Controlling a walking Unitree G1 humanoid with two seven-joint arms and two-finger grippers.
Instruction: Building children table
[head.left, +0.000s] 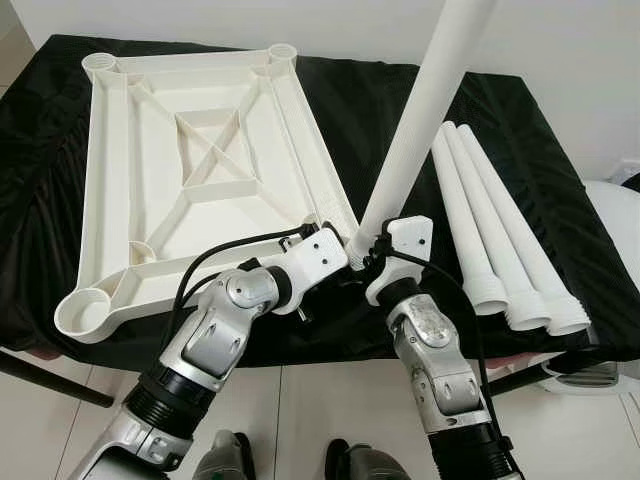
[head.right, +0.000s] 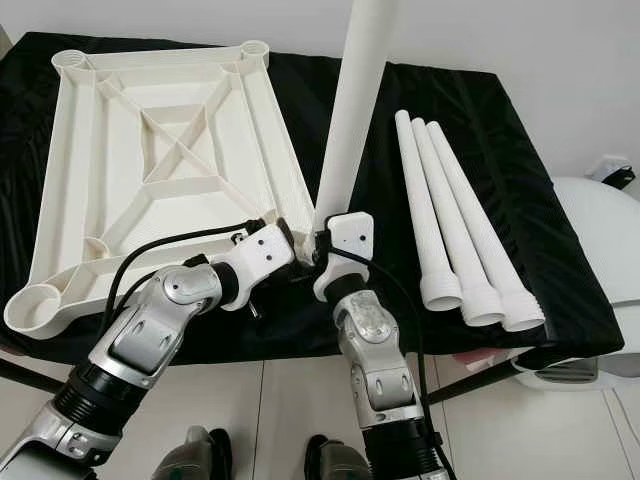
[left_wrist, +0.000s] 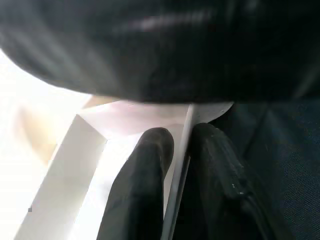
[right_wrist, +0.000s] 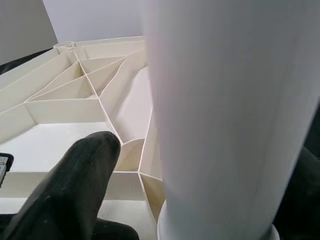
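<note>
The long white plastic table leg, stiff, light and probably slippery, stands between the open fingers of the right claw, just beside the left claw that pinches the upturned white ribbed tabletop rim.

The upright leg runs off the top edge, its upper end cut away. Its foot and the tabletop's near right corner sit hidden behind the two claws. In the left wrist view a dark blurred mass covers the upper part. The right claw's far finger is mostly lost behind the leg.
</note>
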